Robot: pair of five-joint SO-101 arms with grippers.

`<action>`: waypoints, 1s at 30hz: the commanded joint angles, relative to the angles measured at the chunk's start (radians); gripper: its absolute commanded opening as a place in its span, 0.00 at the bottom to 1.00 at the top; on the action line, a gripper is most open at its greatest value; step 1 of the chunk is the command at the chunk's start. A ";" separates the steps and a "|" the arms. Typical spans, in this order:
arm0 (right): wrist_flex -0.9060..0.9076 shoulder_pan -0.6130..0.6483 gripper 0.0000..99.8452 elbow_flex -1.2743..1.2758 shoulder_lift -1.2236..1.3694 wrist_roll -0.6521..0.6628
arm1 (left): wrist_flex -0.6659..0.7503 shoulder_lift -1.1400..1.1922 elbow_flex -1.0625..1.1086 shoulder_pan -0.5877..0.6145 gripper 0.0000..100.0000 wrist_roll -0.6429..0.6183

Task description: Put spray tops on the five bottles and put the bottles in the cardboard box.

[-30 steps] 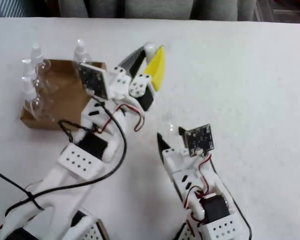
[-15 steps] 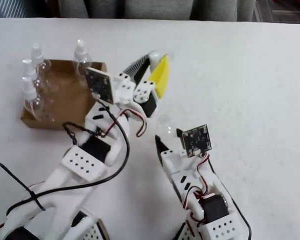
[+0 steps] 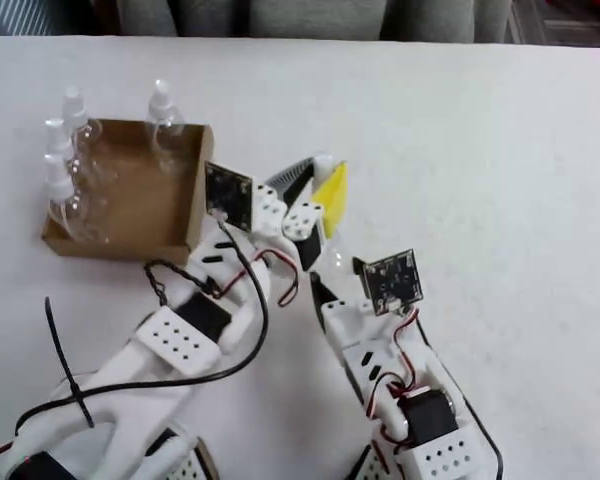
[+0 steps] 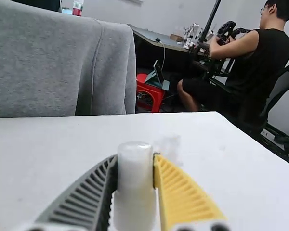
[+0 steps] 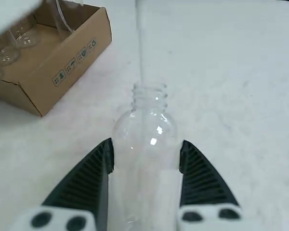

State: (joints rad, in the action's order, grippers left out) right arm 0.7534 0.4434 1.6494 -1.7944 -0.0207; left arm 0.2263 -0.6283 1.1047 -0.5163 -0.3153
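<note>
While a grey chair (image 4: 48, 62) backs the white table (image 3: 480, 130), left fingers (image 4: 183, 192) grip a spray top (image 4: 134, 183), right fingers (image 5: 86, 183) a bottle (image 5: 144, 139).

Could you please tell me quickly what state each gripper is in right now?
Left gripper: closed on a spray top.
Right gripper: closed on a bottle with no top.
</note>
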 commanded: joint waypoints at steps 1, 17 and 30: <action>-0.002 -0.005 0.02 -0.009 -0.008 -0.005 | 0.031 -0.041 0.002 -0.019 0.02 0.011; -0.008 -0.039 0.02 -0.009 -0.008 -0.006 | -0.083 -0.050 0.071 -0.015 0.36 0.003; -0.015 -0.039 0.02 -0.008 -0.008 -0.003 | -0.221 -0.348 0.052 -0.016 0.36 0.005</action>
State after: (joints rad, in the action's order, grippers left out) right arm 0.7534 0.4143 1.6494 -1.7944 -0.0207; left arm 0.1389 -0.7787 1.1861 -0.5224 -0.3138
